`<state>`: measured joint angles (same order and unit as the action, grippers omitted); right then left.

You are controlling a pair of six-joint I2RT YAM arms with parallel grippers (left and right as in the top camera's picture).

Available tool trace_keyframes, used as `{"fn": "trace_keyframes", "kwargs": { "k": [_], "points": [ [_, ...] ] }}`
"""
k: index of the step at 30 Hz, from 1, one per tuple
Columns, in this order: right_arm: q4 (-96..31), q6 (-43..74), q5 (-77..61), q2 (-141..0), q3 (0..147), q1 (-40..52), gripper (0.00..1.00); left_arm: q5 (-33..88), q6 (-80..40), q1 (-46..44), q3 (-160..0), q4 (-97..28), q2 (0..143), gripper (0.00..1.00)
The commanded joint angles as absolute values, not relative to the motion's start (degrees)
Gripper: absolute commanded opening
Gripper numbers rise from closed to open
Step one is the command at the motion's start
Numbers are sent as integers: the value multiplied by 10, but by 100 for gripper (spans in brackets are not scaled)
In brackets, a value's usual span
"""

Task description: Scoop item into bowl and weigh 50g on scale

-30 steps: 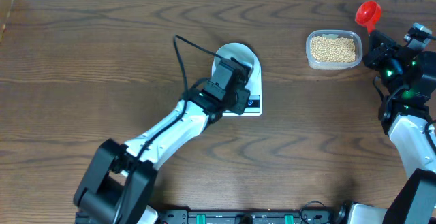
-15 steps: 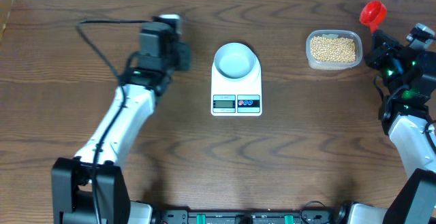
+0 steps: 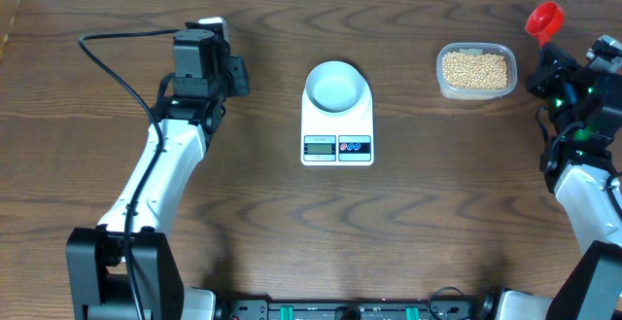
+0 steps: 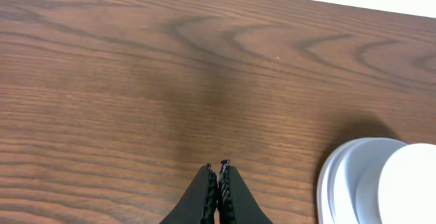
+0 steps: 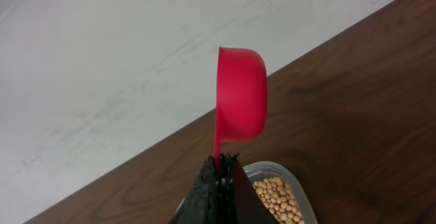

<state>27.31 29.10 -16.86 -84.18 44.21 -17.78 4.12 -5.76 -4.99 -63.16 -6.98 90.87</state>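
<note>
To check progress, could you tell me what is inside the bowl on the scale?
The bowl shows only its bare pale inside, nothing in it; the scale platform beneath it is covered.

White links (image 3: pixel 160 179), black joints (image 3: pixel 194 62); black cable (image 3: pixel 84 40) on left arm (image 3: pixel 146 198); green lights (image 3: pixel 559 94) on right arm (image 3: pixel 585 189).

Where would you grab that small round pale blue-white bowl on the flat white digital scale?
Probably by its rim, straight down from above, with one finger inside and one outside the wall. The small round pale blue-white bowl stands upright and empty on the flat white digital scale, mouth up, so the rim is free all round. Its left edge lies nearest the left gripper.
</note>
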Motion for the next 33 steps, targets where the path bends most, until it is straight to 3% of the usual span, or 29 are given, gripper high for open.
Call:
{"fn": "trace_keyframes", "kwargs": {
  "k": [1,10,15,20,21,24,29,33],
  "points": [
    [276,289,-172,-834,451,-175,1,34,-57,-71,-639,-67,913,7],
    [284,294,-307,-834,451,-176,1,102,-66,-103,-639,-67,912,8],
    [333,323,-444,-834,451,-187,1,168,-85,-104,-639,-67,912,23],
    [333,342,-504,-834,451,-212,1,178,-124,-104,-639,-67,912,25],
    [330,342,-504,-834,451,-212,1,178,-136,-104,-639,-68,912,24],
    [309,328,-500,-834,451,-211,1,225,-152,-104,-639,-69,912,7],
    [304,321,-482,-834,451,-211,1,358,-147,-117,-639,-111,912,7],
    [304,320,-466,-834,451,-210,1,309,-93,-165,-639,-198,912,7]
  ]
}}
